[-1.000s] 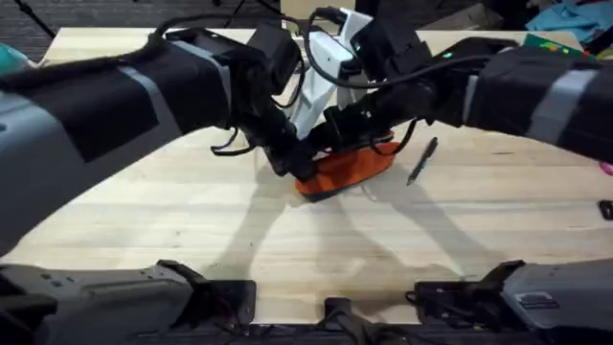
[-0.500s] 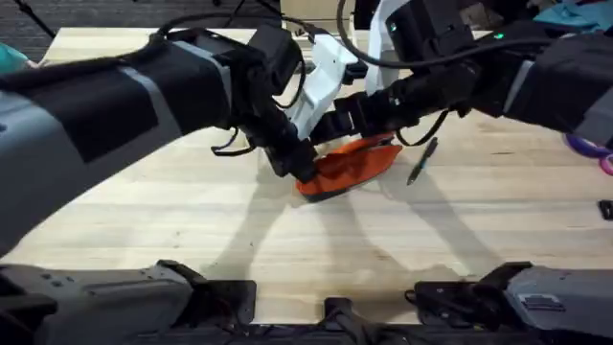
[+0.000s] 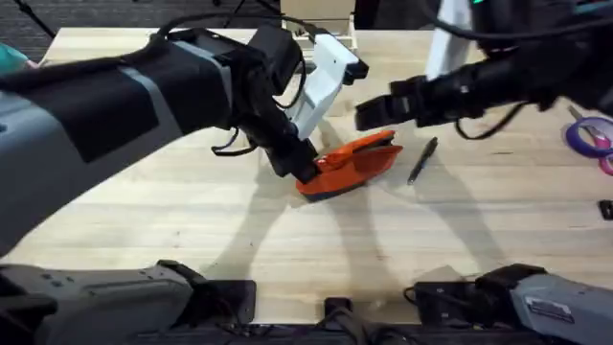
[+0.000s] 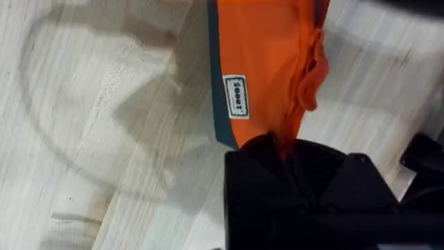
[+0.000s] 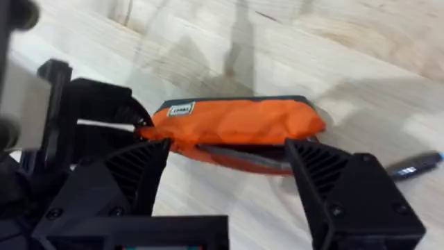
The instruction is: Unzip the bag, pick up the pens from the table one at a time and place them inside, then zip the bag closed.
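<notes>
The orange bag [image 3: 347, 163] lies mid-surface [image 3: 192, 220], its left end pinched by the left fingers [image 3: 299, 165]. The right fingers [image 5: 225, 167] are held spread above it. A dark pen [image 3: 421, 160] lies just right of the bag.

Bright, soft shadows, blurred arms

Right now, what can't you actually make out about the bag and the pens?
- Inside of the bag: right wrist view shows a slit, contents dark.
- Bag's left end: overhead, the left gripper covers it.
- The pen: overhead, too small for details; right wrist view cuts it off.
</notes>
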You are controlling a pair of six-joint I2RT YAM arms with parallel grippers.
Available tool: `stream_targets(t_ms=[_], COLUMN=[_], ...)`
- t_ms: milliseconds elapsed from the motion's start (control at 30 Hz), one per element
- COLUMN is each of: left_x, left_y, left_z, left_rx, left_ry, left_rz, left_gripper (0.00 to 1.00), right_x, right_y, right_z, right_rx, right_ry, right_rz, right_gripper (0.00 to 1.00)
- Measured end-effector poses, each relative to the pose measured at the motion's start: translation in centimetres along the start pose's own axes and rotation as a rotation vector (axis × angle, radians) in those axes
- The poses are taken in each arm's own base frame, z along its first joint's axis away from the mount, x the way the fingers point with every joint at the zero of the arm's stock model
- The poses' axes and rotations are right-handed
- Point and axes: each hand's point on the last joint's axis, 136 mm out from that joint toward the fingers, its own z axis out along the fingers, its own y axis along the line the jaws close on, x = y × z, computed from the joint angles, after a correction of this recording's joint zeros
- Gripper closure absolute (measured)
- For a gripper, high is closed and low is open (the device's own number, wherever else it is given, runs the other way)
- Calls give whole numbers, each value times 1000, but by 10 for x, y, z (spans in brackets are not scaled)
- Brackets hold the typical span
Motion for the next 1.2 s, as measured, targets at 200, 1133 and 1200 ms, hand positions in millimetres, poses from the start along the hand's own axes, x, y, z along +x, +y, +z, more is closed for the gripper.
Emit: stream_targets(t_ms=[200,1133,1200], left_x=[0,-45,-43], left_y=[0,2,2], left_z=[0,-51,-63], left_rx=[0,-77,-97], left_ry=[-1,-170,-190], left_rz=[2,7,-1], left_gripper=[881,8,8], right_x=[2,0,-1], right_y=[-10,11,11], right_z=[-37,-112,-112], right_rx=[40,93,97], right_ry=[-67,-102,-101], right_rz=[-4,-452,-509], right_gripper=[4,4,4])
